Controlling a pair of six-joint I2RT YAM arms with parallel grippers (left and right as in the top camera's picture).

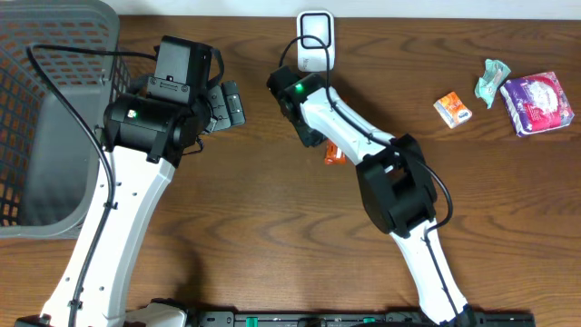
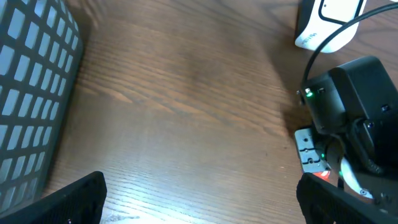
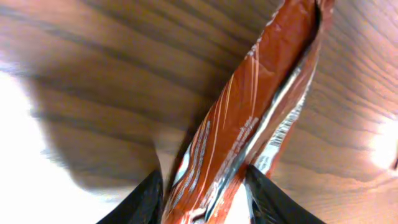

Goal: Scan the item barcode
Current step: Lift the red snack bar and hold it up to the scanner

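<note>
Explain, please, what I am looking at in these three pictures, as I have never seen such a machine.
This is a robot with a left arm and a right arm at a wooden table. One picture looks down from above; the other two come from cameras on each wrist. The right gripper pinches an orange packet; the left gripper is open and empty. On the table lie a white scanner, a grey basket, a small orange box, a teal wrapper and a purple pack.

Shop checkout — scanner (image 1: 315,36), basket (image 1: 36,109).
</note>
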